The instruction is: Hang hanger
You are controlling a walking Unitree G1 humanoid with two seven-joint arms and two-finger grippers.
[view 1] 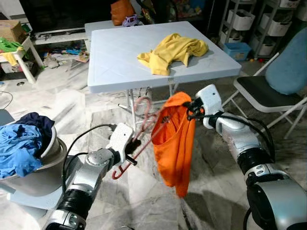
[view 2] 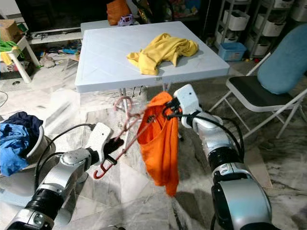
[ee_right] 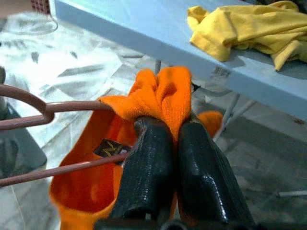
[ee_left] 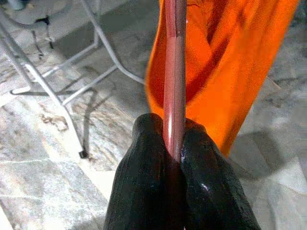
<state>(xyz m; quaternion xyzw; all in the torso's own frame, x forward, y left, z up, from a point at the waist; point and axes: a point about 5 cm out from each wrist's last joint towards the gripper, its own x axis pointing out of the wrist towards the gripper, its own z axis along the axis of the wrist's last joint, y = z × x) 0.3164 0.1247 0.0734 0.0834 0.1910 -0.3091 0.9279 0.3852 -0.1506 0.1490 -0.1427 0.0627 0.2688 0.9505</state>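
Note:
An orange garment (view 1: pixel 176 141) hangs in the air in front of the white table, pinched at its top by my right gripper (view 1: pixel 191 108), which is shut on the cloth (ee_right: pixel 160 93). A reddish-pink hanger (view 1: pixel 140 130) slants from the garment's neck opening down to my left gripper (view 1: pixel 132 147), shut on its bar (ee_left: pixel 174 86). One end of the hanger runs inside the garment (ee_right: pixel 76 167). Its hook (view 1: pixel 142 101) curves up near the table legs.
A yellow garment (view 1: pixel 173 51) lies on the white folding table (view 1: pixel 120 57). A basket (view 1: pixel 33 167) with blue clothes (view 1: pixel 21 143) stands at my left. A folding chair (view 1: pixel 273 93) with a blue cushion is at the right. Shelves and clutter line the back wall.

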